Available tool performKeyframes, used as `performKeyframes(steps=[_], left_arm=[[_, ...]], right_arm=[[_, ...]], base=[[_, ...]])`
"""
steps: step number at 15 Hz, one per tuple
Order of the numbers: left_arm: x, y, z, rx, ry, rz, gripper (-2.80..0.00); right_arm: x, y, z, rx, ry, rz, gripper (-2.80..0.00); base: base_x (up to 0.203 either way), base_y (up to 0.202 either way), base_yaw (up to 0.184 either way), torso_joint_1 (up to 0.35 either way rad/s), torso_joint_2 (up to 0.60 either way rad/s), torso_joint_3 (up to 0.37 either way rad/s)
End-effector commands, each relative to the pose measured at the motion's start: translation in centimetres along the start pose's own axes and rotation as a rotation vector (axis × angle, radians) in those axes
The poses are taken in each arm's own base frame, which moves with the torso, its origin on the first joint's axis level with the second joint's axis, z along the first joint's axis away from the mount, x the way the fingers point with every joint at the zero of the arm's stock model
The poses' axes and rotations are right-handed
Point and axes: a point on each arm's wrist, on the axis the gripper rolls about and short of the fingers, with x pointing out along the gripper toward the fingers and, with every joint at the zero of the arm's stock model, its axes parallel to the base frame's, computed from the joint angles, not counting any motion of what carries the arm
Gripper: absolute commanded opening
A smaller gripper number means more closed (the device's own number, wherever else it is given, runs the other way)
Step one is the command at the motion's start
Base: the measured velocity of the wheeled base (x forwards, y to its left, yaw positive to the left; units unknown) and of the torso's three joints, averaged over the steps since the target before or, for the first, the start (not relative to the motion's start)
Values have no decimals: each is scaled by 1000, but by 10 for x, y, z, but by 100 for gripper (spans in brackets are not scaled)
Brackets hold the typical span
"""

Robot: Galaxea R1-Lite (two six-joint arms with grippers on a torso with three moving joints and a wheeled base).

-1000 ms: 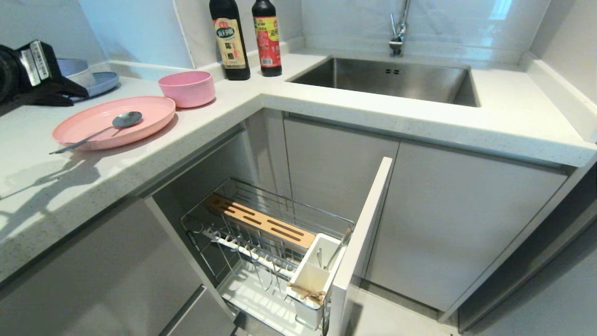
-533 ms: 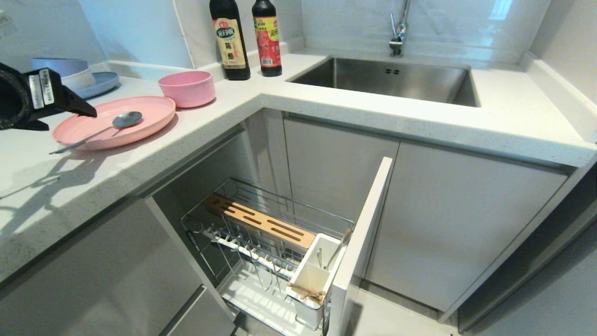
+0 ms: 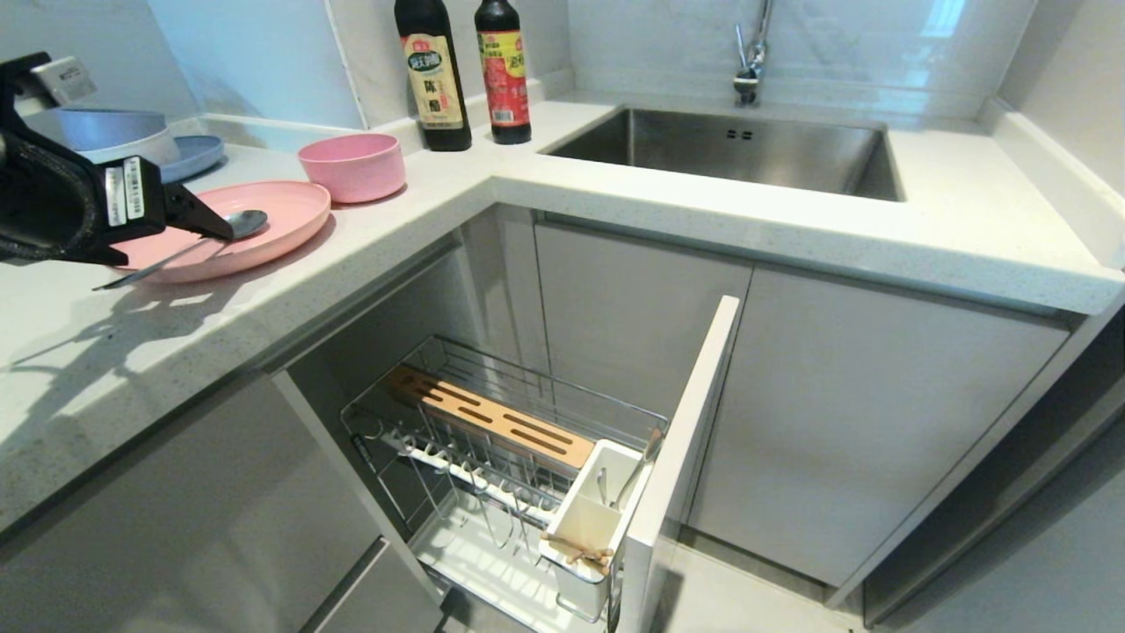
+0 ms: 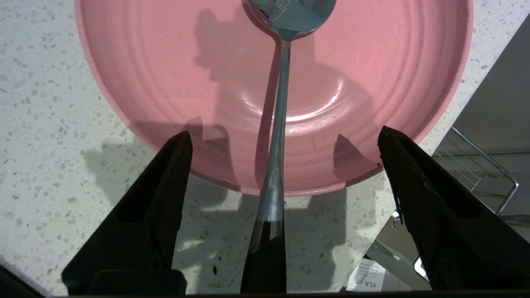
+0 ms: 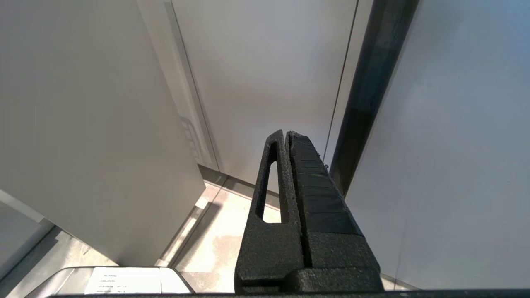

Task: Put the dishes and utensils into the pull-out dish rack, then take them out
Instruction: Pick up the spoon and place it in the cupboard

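The pull-out dish rack [image 3: 518, 457] stands open, its wire slots bare — chopsticks [image 3: 576, 552] lie across the white cup [image 3: 591, 519]. On the counter [image 3: 615, 211] waits the pink plate [image 3: 264, 230], spoon [image 4: 276, 136] resting on it, handle over the rim, and the pink bowl [image 3: 352, 165] just beside. Left gripper [image 4: 285, 142] hovers with jaws wide, straddling the handle, holding nothing. Right gripper [image 5: 285, 136] is pressed closed, down by the cabinets. Likely 3 items left to load, then all the unloading.

We see a speckled white stone L-shaped countertop [image 3: 615, 189] over flat light-grey cabinet doors [image 3: 844, 413], a stainless steel sink [image 3: 729, 149] (chrome tap [image 3: 751, 53] above), glossy pale wall panels [image 3: 264, 53].
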Motion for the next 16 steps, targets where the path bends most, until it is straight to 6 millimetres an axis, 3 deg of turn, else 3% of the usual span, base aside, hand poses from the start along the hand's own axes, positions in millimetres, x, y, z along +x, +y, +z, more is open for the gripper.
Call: performKeyframes(steps=[1, 11, 12, 16], left_arm=[[5, 0, 0, 0, 15, 2, 0], [13, -1, 0, 3, 28, 4, 0], [13, -1, 0, 4, 29, 4, -280], [13, -1, 0, 4, 28, 5, -280]], right_arm=[[0, 0, 0, 0, 1, 0, -280], [0, 0, 0, 0, 1, 0, -280], [0, 0, 0, 0, 1, 0, -280], [0, 0, 0, 0, 1, 0, -280]], base=[[0, 0, 0, 0, 0, 0], [0, 0, 0, 0, 0, 0], [0, 0, 0, 0, 0, 0], [0, 0, 0, 0, 0, 0]])
